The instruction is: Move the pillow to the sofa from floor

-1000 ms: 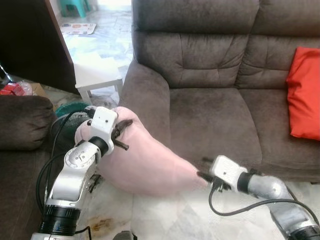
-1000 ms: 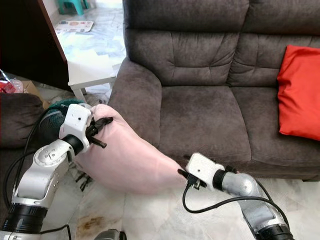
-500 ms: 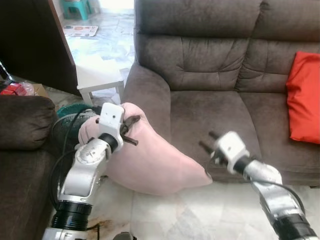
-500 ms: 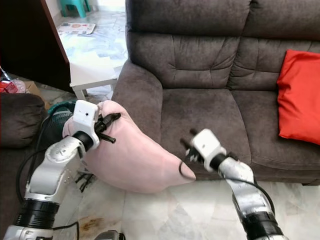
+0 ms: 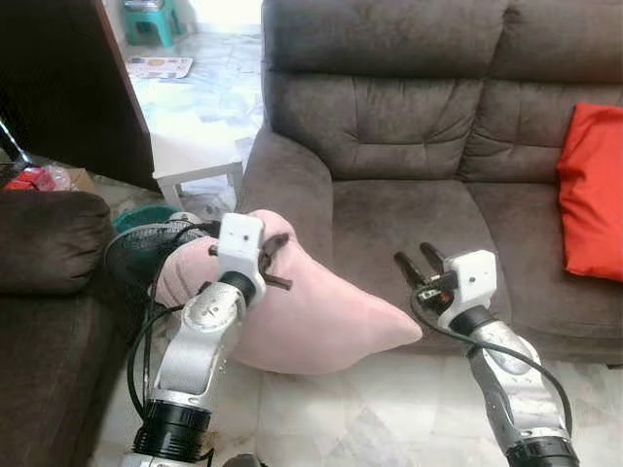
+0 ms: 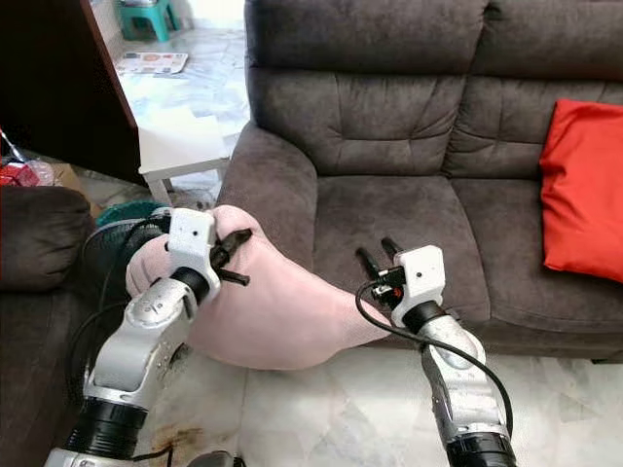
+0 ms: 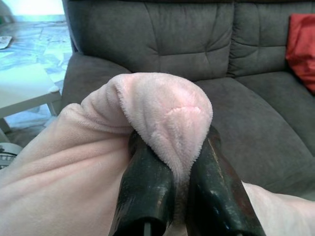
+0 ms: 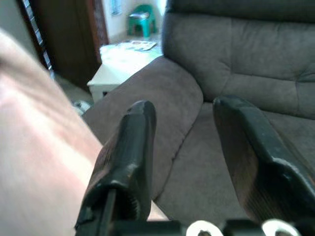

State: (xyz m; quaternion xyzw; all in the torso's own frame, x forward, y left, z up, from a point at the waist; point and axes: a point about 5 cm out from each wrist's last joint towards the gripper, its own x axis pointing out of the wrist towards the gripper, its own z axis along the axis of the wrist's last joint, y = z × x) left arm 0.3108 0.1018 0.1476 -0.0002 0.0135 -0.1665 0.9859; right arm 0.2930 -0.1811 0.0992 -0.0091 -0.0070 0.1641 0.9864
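Brown sofa point(image 5: 419, 209) ahead; left pincer point(image 5: 270, 265) pinched pink pillow point(image 5: 321, 316) fold for lifting, right pincer point(image 5: 417, 265) spread, empty.

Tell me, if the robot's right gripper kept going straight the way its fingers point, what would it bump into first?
Probably the sofa's armrest. The open right gripper points over the seat toward that arm, with the pink pillow just off to one side. Depth is hard to judge, so it might brush the pillow first.

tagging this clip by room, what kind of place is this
Most likely a home living room: a brown sofa with a red cushion, a second dark armchair, and a small white side table on a marble tiled floor.
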